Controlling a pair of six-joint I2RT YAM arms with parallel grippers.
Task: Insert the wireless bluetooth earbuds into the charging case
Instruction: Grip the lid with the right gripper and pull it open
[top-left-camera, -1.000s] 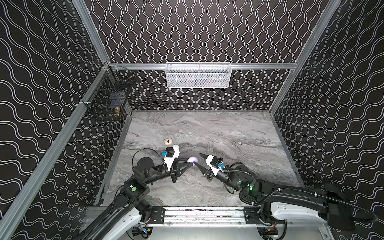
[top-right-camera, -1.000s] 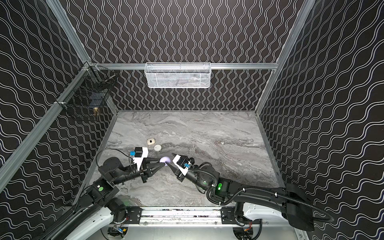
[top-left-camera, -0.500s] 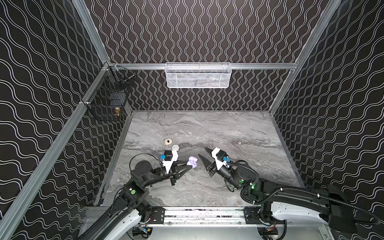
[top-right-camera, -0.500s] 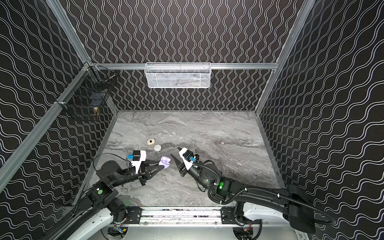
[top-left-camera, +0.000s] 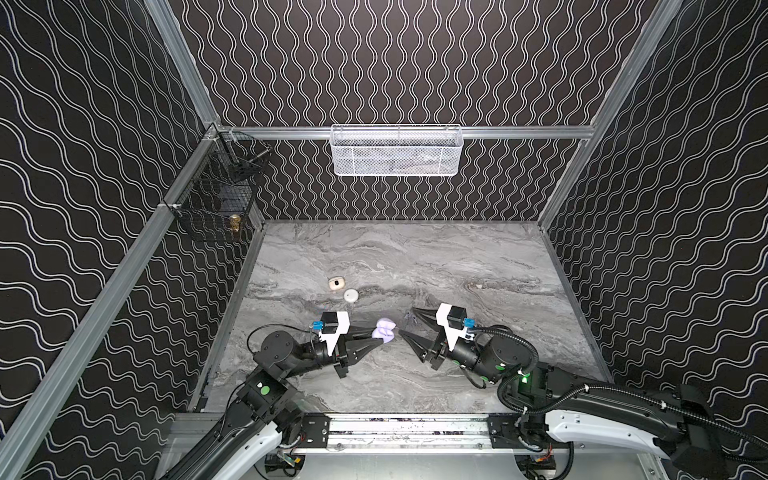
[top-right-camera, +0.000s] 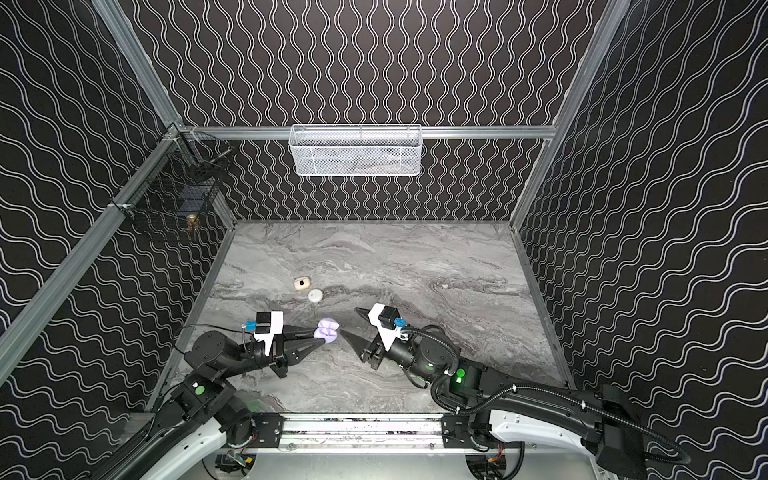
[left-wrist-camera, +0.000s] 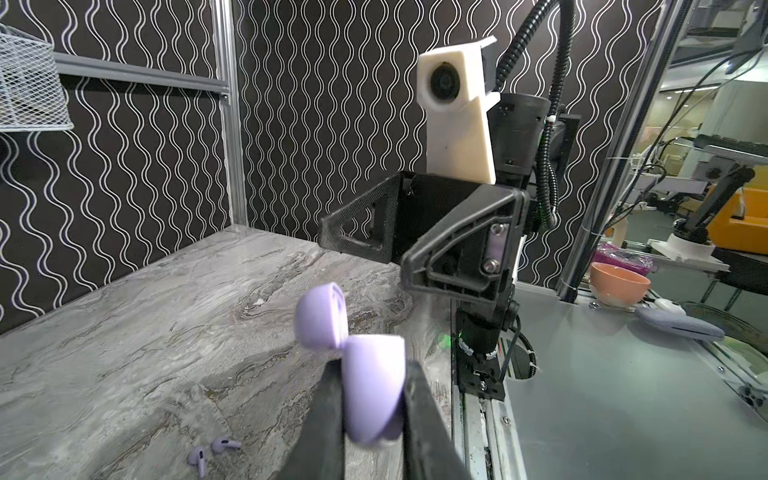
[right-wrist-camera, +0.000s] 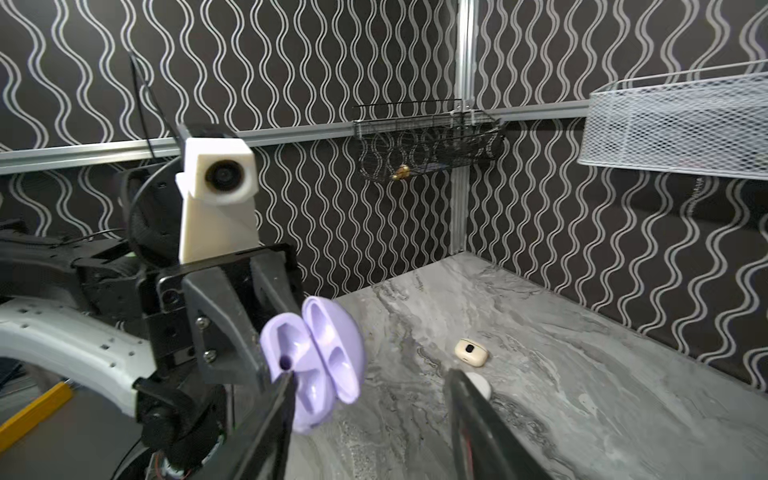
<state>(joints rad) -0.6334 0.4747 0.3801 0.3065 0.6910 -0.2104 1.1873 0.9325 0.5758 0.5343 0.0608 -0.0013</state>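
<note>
A lilac charging case hangs high above the table with its lid swung open. My left gripper is shut on its lower half. In the right wrist view the case shows two empty wells. My right gripper is open and faces the case, with one fingertip right at its edge. Two lilac earbuds lie on the marble below the case. In a top view they are a small speck by my right gripper's far finger.
A cream case and a round white case sit closed further back on the left. A tiny white piece lies to the right. A white mesh basket and a black wire basket hang on the walls.
My right gripper has drawn back from the case and spread its jaws. The case, still in my left gripper, now stands with its lid open.
</note>
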